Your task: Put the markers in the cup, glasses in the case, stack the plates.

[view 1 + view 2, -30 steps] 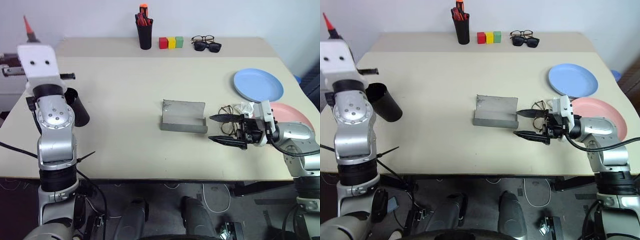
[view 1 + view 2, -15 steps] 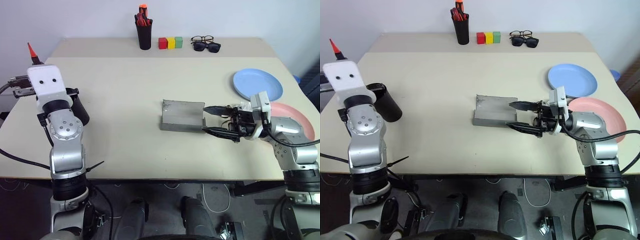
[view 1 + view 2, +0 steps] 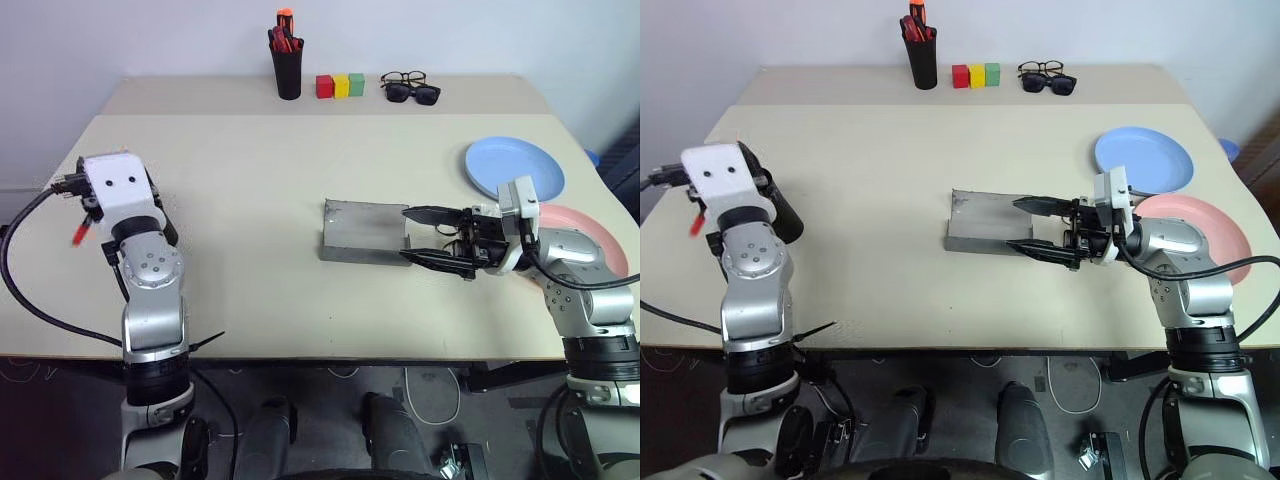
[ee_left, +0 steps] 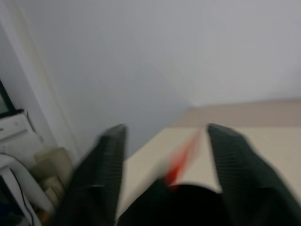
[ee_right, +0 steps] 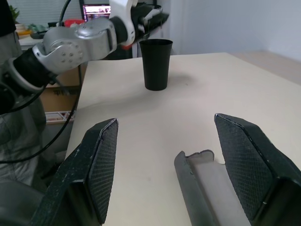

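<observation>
Left arm: your left arm stood raised at the table's (image 3: pixel 250 200) left edge, forearm reaching forward over the table, its white wrist block somewhat above the silver elbow joint.
Left gripper: in its wrist view the left gripper (image 4: pixel 164 155) had its two black fingers spread apart, with a blurred red marker (image 4: pixel 181 157) between them and a black cup (image 4: pixel 183 202) just under it; you could not tell whether the fingers touched the marker.
Cup from the head: the cup (image 3: pixel 783 215) showed partly behind your left arm.
Right arm: your right arm reached in from the right side, forearm low and roughly level, pointing toward the table's middle.
Right gripper: the right gripper (image 3: pixel 432 236) was held open, fingertips at the right end of the grey case (image 3: pixel 364 232), holding nothing you could see.
Case: it lay open near the table's centre.
Glasses: a wire frame (image 3: pixel 462 230) showed behind the right gripper's fingers, mostly hidden.
Plates: the blue plate (image 3: pixel 514 168) lay at the right edge, the pink plate (image 3: pixel 590 235) just nearer, behind your right forearm.
</observation>
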